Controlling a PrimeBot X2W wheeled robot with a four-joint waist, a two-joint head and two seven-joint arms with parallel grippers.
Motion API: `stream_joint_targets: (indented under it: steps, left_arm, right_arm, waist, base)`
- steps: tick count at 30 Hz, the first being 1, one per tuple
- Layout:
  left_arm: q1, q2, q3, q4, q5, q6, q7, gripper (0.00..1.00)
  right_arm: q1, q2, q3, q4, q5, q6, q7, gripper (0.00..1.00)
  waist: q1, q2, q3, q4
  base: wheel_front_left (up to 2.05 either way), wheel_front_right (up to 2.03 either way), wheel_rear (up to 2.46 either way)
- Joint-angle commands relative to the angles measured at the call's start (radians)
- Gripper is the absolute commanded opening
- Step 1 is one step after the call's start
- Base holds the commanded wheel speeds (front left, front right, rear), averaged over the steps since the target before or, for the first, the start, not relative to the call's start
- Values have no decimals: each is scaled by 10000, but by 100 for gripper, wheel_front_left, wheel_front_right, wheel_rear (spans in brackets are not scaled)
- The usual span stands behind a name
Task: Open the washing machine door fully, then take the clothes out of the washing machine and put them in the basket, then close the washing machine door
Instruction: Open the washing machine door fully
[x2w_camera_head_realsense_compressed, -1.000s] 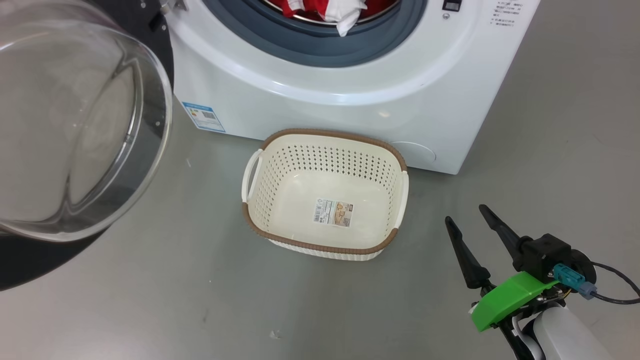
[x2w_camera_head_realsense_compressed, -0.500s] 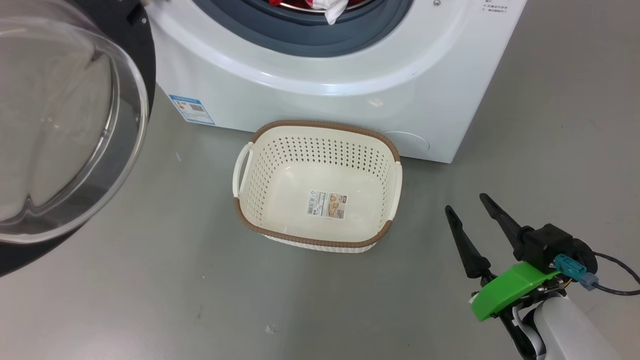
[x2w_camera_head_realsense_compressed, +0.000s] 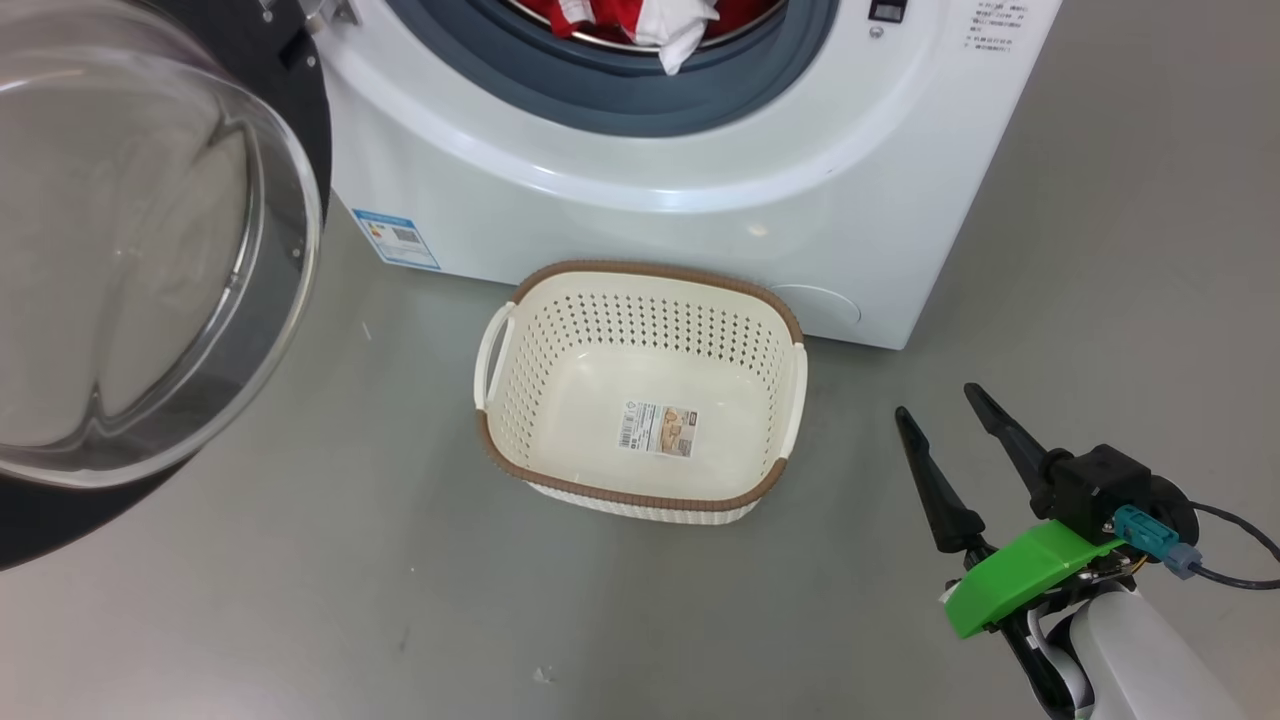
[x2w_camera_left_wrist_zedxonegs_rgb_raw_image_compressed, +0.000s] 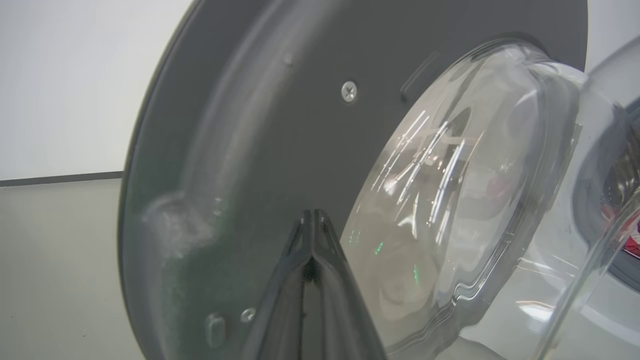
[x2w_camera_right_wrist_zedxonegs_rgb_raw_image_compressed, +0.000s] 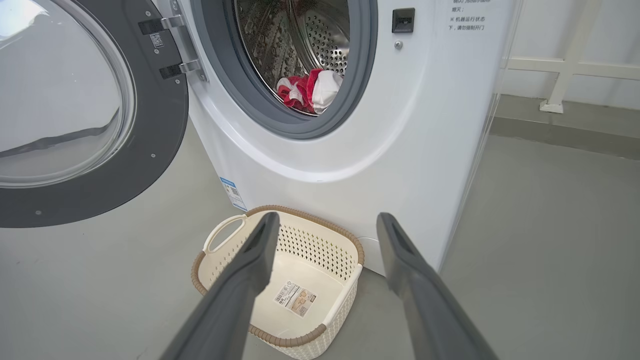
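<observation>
Nearest, at the right, the right fingers (x2w_camera_head_realsense_compressed: 935, 490) are spread wide apart over the grey floor (x2w_camera_head_realsense_compressed: 300, 600), grasping nothing. Just beyond, left of them, the basket (x2w_camera_head_realsense_compressed: 640, 497) stands on the floor close in front of the washing machine (x2w_camera_head_realsense_compressed: 700, 230), its bottom label bare. At the left the washing machine door (x2w_camera_head_realsense_compressed: 60, 520) is swung open. The left fingers (x2w_camera_left_wrist_zedxonegs_rgb_raw_image_compressed: 290, 300) are clenched together close to its dark inner face; contact cannot be told. Farthest, the clothes (x2w_camera_right_wrist_zedxonegs_rgb_raw_image_compressed: 310, 92) lie in the drum.

Head camera looks steeply down on the basket (x2w_camera_head_realsense_compressed: 650, 268); right wrist camera views it from low (washing machine (x2w_camera_head_realsense_compressed: 700, 225) also shared). Left wrist camera sits close against the door (x2w_camera_left_wrist_zedxonegs_rgb_raw_image_compressed: 260, 150).
</observation>
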Motion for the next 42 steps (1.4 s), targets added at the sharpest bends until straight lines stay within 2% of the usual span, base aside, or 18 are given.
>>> stream_joint_targets:
  steps: [1, 13, 14, 15, 16, 18, 19, 20, 26, 33, 42]
  left_arm:
    - [366, 470, 33, -392, -166, 17, -49, 0]
    - [2022, -324, -827, -1845, -601, 16, -49, 0]
    - [2192, -405, -907, -2024, -631, 16, -49, 7]
    - [2358, -492, -1011, -2196, -666, 16, -49, 24]
    - [2358, -492, -1011, -2196, -666, 16, -49, 24]
    - [2688, -672, -1188, -2591, -719, 16, -49, 45]
    - [2849, -758, -1327, -2798, -761, 16, -49, 67]
    - [3022, -839, -1470, -3009, -763, 16, -49, 100]
    - [3859, -1105, -2400, -3990, -1031, 16, -49, 100]
    - [4608, -984, -3558, -4778, -1600, 16, -49, 100]
    - [5025, -928, -4474, -5256, -1856, 16, -49, 100]
  right_arm:
    - [61, 59, 176, -214, -58, 48, -93, 100]
    - [460, 217, 137, -245, 68, 48, -93, 100]
    - [512, 226, 121, -266, 80, 48, -93, 100]
    - [563, 235, 94, -294, 85, 48, -93, 100]
    - [563, 235, 94, -294, 85, 48, -93, 100]
    - [669, 237, 28, -335, 108, 48, -93, 100]
    - [709, 235, -3, -352, 120, 48, -93, 100]
    - [749, 233, -41, -367, 133, 48, -93, 100]
    - [965, 257, -237, -463, 153, 48, -93, 100]
    - [1137, 290, -502, -574, 158, 48, -93, 100]
    - [1263, 313, -851, -750, 138, 48, -93, 100]
  waist:
    - [0, 0, -118, 46]
    - [0, 0, -869, -42]
    - [0, 0, -927, -66]
    - [0, 0, -980, -85]
    - [0, 0, -980, -85]
    - [0, 0, -1068, -132]
    - [0, 0, -1110, -166]
    - [0, 0, -1145, -197]
    - [0, 0, -1281, -479]
    - [0, 0, -1362, -1068]
    - [0, 0, -1342, -1828]
  base:
    - [0, 0, 0]
    - [0, 0, 0]
    - [0, 0, 0]
    - [0, 0, 0]
    - [0, 0, 0]
    - [0, 0, 0]
    - [0, 0, 0]
    - [0, 0, 0]
    - [0, 0, 0]
    - [0, 0, 0]
    - [0, 0, 0]
